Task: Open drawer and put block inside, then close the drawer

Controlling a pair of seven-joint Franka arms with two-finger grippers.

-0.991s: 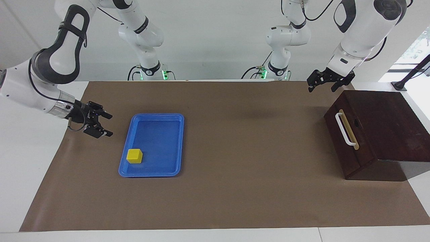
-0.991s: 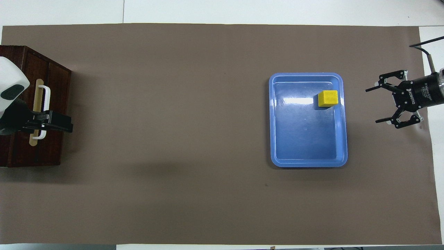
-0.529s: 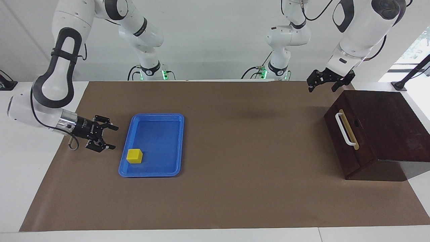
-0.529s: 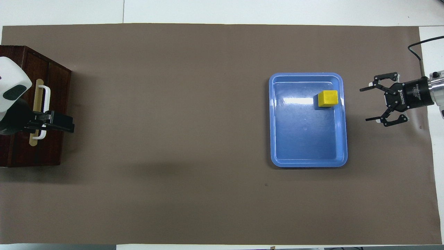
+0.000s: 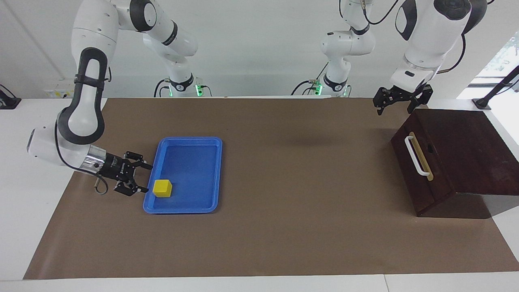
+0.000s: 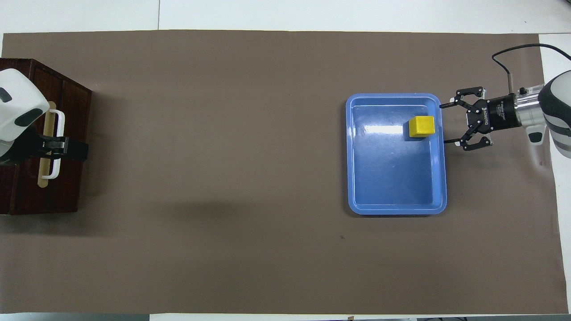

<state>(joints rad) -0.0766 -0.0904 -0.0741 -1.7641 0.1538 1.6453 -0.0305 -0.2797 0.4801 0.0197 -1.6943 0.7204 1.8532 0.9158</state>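
The yellow block (image 5: 162, 188) (image 6: 422, 126) lies in the blue tray (image 5: 190, 211) (image 6: 352, 178), close to the rim toward the right arm's end. My right gripper (image 5: 148, 178) (image 6: 444, 124) lies low and tilted down, open, its fingertips at that rim and pointing at the block without touching it. The dark brown box's drawer (image 5: 409, 174) (image 6: 73, 111) is shut, and its white handle (image 5: 416, 156) (image 6: 59, 120) is free. My left gripper (image 5: 394, 108) (image 6: 76, 150) hangs open and empty in the air, above the box's drawer front.
A brown mat (image 5: 284, 202) (image 6: 223, 178) covers the table between tray and box. The box stands at the left arm's end, with its drawer front facing the tray. White table edge borders the mat.
My right gripper has swung farther from the robots and in toward the tray, from beside it to its rim next to the block. My left gripper has shifted slightly toward the box.
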